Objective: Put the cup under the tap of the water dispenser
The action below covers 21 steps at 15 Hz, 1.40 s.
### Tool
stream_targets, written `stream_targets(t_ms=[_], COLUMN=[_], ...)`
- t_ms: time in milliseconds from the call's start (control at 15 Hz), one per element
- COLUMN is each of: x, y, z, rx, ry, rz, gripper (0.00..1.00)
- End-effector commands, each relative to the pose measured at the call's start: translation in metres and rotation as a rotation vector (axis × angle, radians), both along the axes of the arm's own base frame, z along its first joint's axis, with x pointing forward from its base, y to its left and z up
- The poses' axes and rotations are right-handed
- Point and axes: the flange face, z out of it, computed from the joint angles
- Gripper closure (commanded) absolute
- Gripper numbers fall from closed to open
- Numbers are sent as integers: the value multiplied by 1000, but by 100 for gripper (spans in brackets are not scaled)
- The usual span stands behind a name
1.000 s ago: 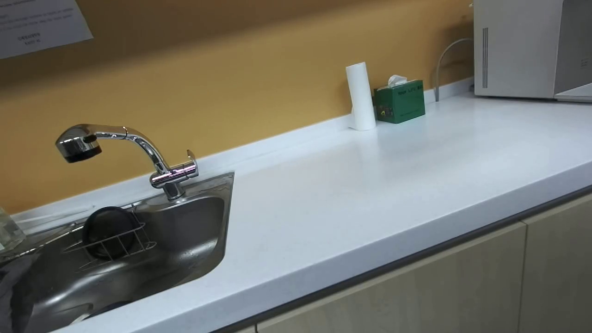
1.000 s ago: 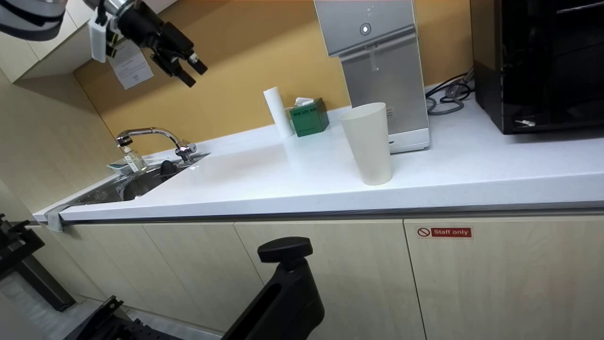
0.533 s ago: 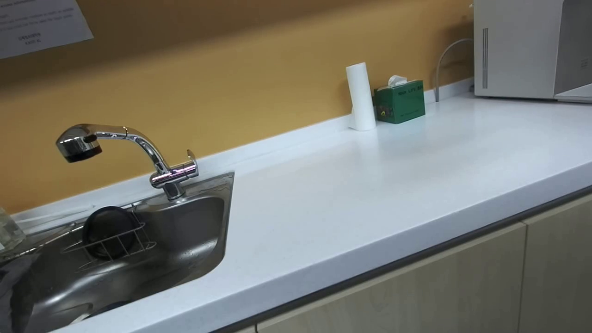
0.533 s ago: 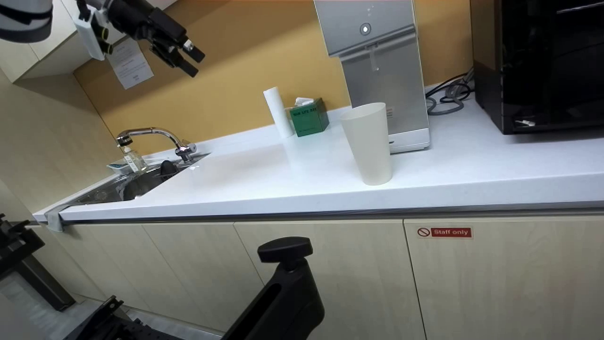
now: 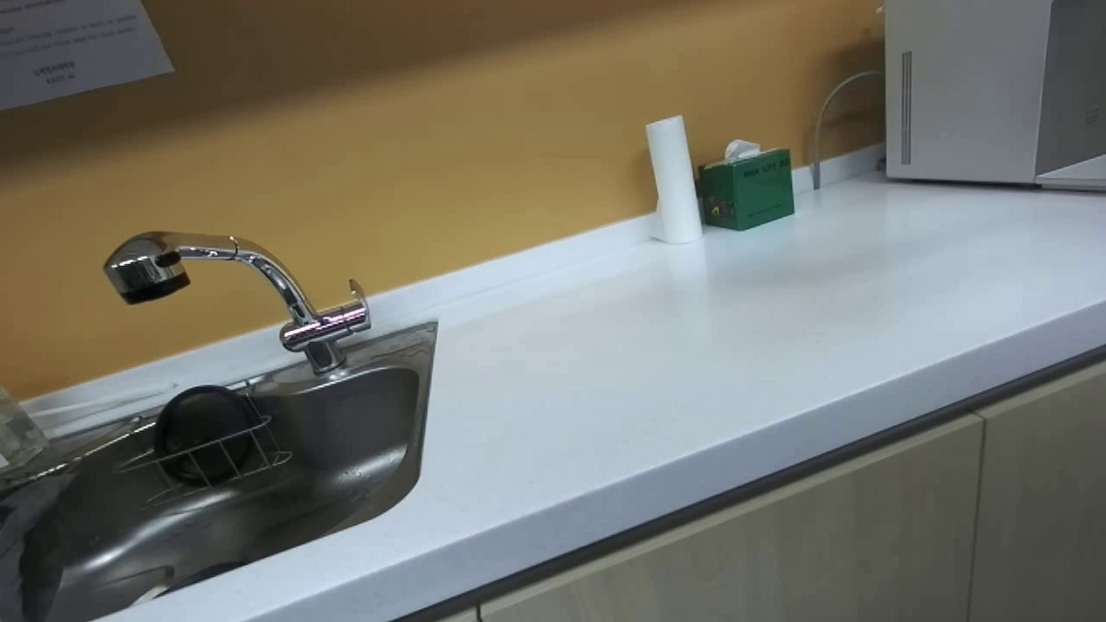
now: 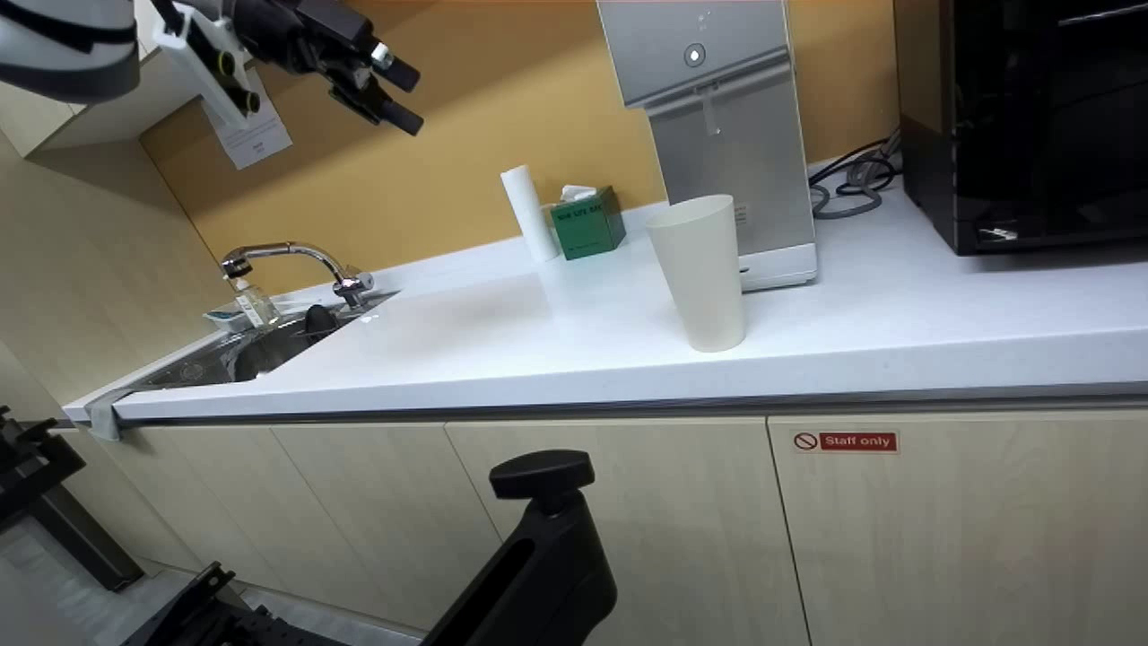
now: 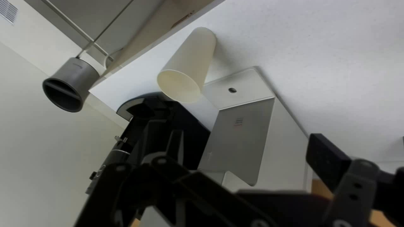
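The fingers (image 6: 403, 117) are spread well apart, and nothing is held between them; in an exterior view they are seen high at the left, well clear of the table (image 6: 475, 332). Outward from them, to the right and nearer, the cup (image 6: 701, 278) is found standing upright close to the table's near edge. It is placed in front of the water dispenser (image 6: 753, 170) and a little to the left, not on its base (image 6: 780, 266). The task is therefore judged to be at the approach, with no part of the placing done. Reaching, gripping, lifting, carrying farther back and slightly right, setting down under the tap and letting go are all left. The tap itself cannot be made out with certainty.

On the dispenser a small label (image 7: 239, 122) is shown, too small to be read; no brand is legible there. On the green tissue box (image 6: 587, 224), farther left, "LIFE" can be read, the words around it being unsure. The notice (image 5: 78, 52) on the far wall (image 5: 432, 147) is too blurred. On a near cupboard door (image 6: 987, 529), "Staff only" is printed on a red sign (image 6: 845, 441).
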Motion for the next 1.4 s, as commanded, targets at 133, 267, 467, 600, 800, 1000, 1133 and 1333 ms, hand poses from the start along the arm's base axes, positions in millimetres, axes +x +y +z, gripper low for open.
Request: stream_targets(t_ms=[133, 267, 467, 600, 800, 1000, 1133, 1333], x=[-6, -7, -10, -14, -11, -10, -9, -15], y=[-45, -64, -92, -109, -106, -101, -107, -119], z=[-37, -47, -57, -61, -61, -61, -64, -79], rx=[165, 237, 285, 286, 276, 274, 211, 190], ry=[-65, -115, -211, -231, -186, -184, -201, -222], rz=[-189, -236, -277, -286, -255, -245, -263, -262], gripper=[0, 0, 0, 0, 0, 0, 0, 0])
